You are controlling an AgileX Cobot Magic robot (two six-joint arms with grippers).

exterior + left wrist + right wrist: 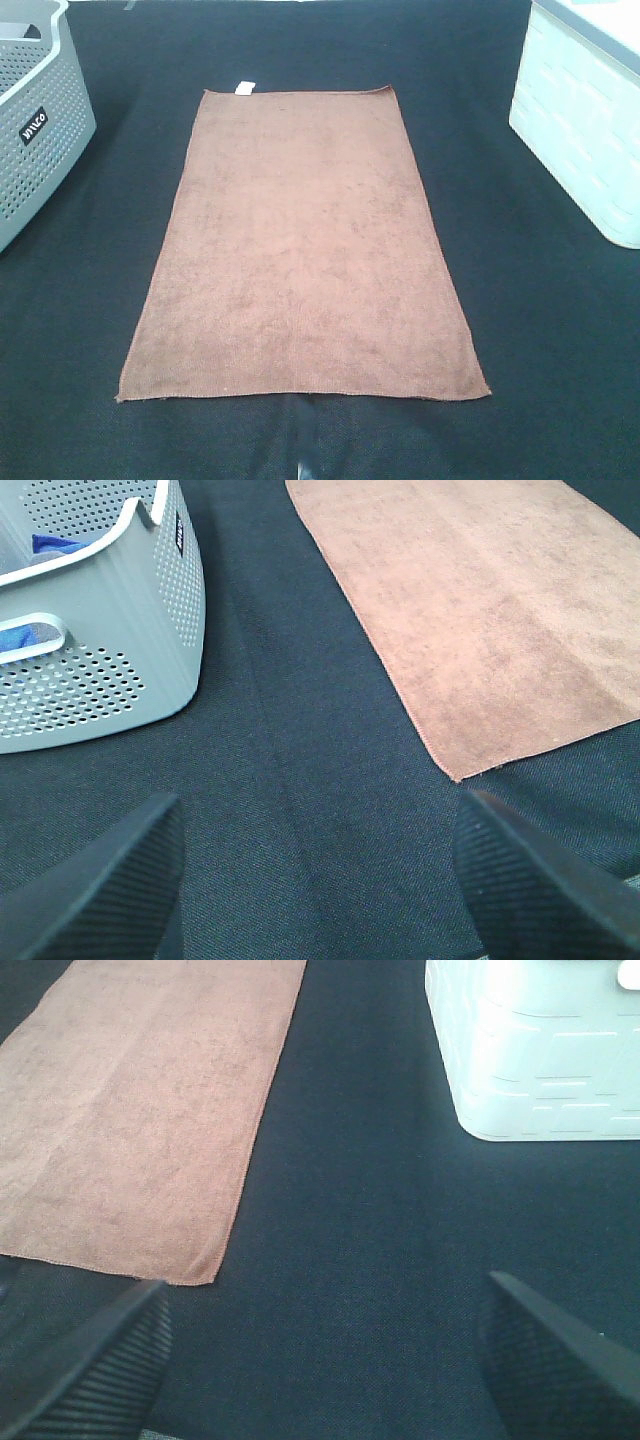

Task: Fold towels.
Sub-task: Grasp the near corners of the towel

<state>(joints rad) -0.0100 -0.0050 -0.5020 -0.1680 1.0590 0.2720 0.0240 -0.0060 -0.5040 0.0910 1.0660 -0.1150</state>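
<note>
The reddish-brown towel [300, 250] lies flat and spread out on the black table, long side running front to back, with a small white tag [243, 87] at its far short edge. It also shows in the left wrist view [480, 610] and the right wrist view [140, 1110]. Neither gripper shows in the high view. In the left wrist view my left gripper [320, 880] is open and empty over bare table, short of the towel's near left corner. In the right wrist view my right gripper [325, 1360] is open and empty, short of the near right corner.
A grey perforated basket [35, 120] stands at the back left; in the left wrist view [100, 640] something blue lies inside it. A white bin [585, 120] stands at the back right and shows in the right wrist view [540, 1050]. Black cloth covers the table [80, 300].
</note>
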